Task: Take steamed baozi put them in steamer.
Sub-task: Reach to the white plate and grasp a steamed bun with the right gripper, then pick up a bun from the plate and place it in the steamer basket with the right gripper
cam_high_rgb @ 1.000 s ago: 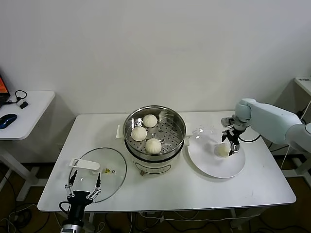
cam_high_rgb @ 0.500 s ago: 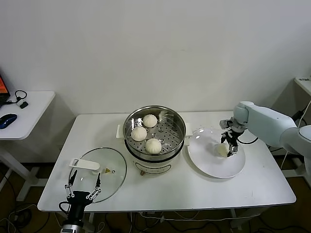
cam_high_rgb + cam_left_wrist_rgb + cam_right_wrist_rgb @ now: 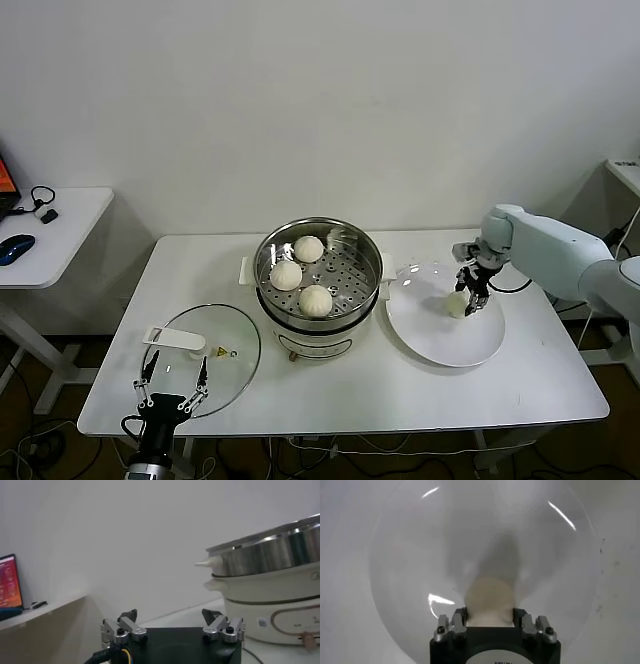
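Over the plate (image 3: 440, 340), the right gripper (image 3: 468, 300) is clamped on the last baozi (image 3: 457, 304); the steamer (image 3: 345, 250) (three buns inside) lies to its left, nearer this arm.

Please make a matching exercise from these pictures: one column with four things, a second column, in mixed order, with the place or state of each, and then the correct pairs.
Things:
1. right gripper
2. left gripper
3. glass lid
4. steamer

Places or states:
A. holds three baozi on its perforated tray
B. lies flat on the table, left of the steamer
C. open, at the table's front edge by the lid
D. shut on the last baozi, above the white plate

Pairs: 1-D, 2-C, 3-B, 4-A
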### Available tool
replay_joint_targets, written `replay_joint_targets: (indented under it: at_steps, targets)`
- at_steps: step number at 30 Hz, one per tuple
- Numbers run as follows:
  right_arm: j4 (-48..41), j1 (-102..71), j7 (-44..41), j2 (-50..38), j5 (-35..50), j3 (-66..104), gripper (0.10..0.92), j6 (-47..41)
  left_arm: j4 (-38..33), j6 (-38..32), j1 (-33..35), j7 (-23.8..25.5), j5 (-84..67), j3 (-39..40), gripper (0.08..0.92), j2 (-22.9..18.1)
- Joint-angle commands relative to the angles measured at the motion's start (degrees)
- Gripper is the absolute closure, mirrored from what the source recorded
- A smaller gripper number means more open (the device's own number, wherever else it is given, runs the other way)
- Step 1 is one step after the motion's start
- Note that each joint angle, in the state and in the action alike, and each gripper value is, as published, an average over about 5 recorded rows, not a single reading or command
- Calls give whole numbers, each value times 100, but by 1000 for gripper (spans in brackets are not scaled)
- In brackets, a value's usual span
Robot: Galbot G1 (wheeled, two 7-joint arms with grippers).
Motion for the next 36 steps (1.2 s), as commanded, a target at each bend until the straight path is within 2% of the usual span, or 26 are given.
replay_joint_targets:
  at_steps: [1, 9, 16, 25, 36]
  targets:
    - [1152, 1366, -67, -262, 879, -1222, 431, -89, 32, -26, -11, -3, 19, 17, 177, -203]
    - [2643, 3500, -56, -257, 2713, -2900, 427, -460, 48, -38, -16, -1, 75, 83, 177, -168]
    - [3420, 4858, -99, 0, 3828, -3563, 419, -766, 66, -55, -12, -6, 106, 85, 177, -128]
    - [3640, 5070, 119, 561, 4255, -3342, 401, -1061, 76, -77, -15, -8, 158, 112, 177, -138]
    - [3217, 3866, 529, 1340, 4150, -2557, 365, -1409, 101, -104, -21, -13, 180, 94, 177, -155]
